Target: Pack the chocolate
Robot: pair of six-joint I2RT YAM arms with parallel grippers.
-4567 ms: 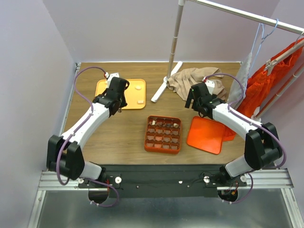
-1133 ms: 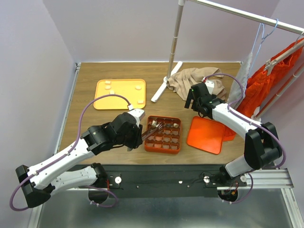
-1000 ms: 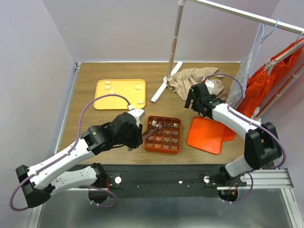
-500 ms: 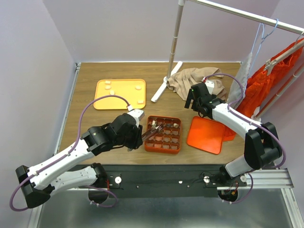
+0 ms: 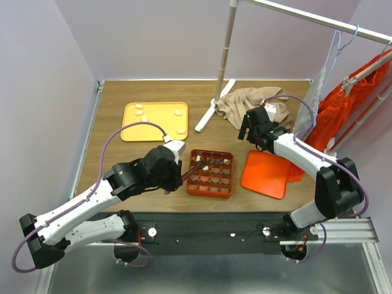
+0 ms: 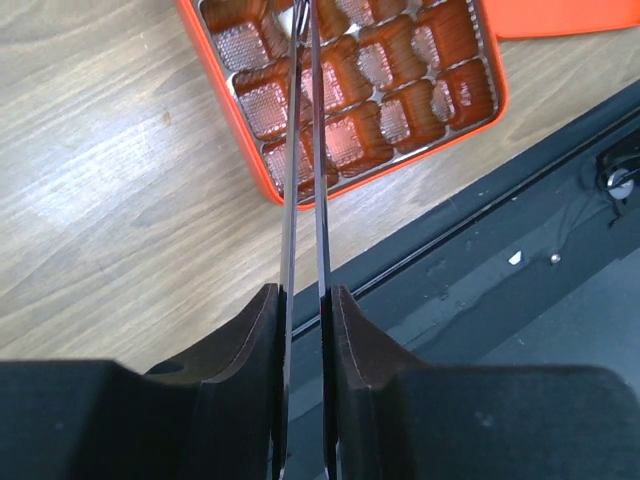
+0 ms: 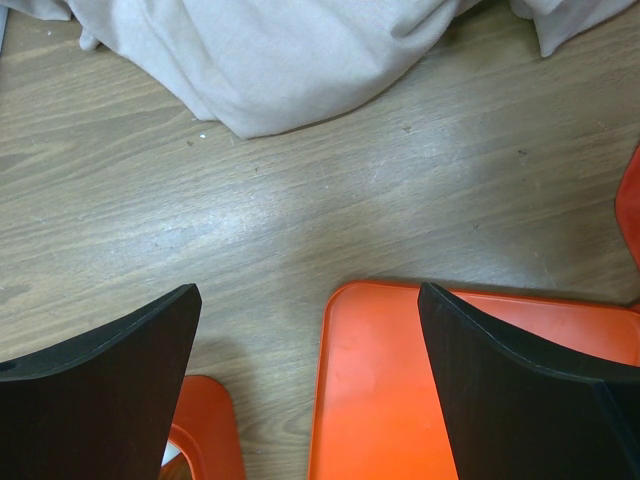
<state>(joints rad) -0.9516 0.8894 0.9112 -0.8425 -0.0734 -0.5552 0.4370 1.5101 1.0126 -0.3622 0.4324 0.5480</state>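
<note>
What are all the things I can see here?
table: one, brown wood
yellow tray: one, yellow-orange, far left
gridded box: one, orange, near centre
chocolate: five cream-white lumps on the yellow tray; several more, brown and cream, in the gridded box
flat tray: one, orange, right of the box
cloth: one, beige, crumpled at far centre
pole: one, white, standing far centre
garment: one, red-orange, hanging at right
tweezers: one, metal, over the box
left gripper: one, black, shut on the tweezers
right gripper: one, black, open above the flat tray's far edge
</note>
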